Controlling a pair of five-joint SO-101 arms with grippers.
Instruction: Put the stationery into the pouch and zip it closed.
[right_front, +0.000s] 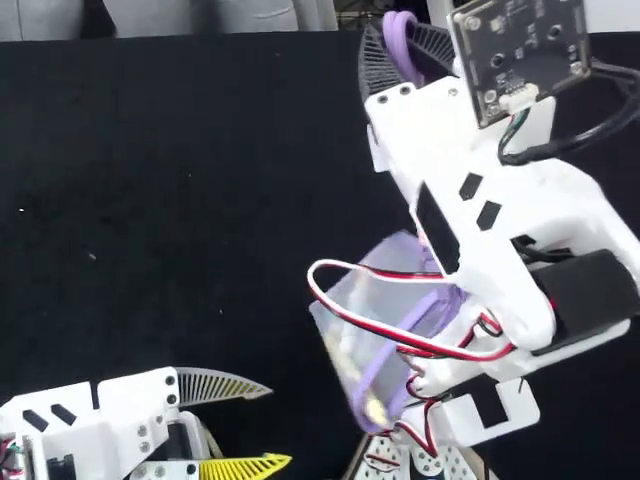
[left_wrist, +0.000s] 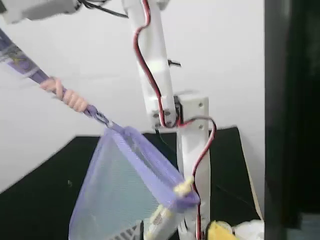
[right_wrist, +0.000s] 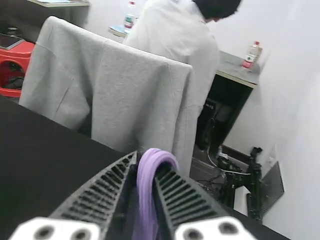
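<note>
Above the surface (right_front: 150, 200), one pouch (right_front: 385, 315) hangs clamped in the right end effector (right_front: 405, 38); the left end effector (right_front: 278, 426) is partly open.

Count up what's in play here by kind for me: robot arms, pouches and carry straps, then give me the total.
Robot arms: 2, the left arm and the right arm
Pouches: 1, a see-through purple pouch hanging in the air
Straps: 1, a purple strap pinched in the right arm's gripper
Total: 4
</note>
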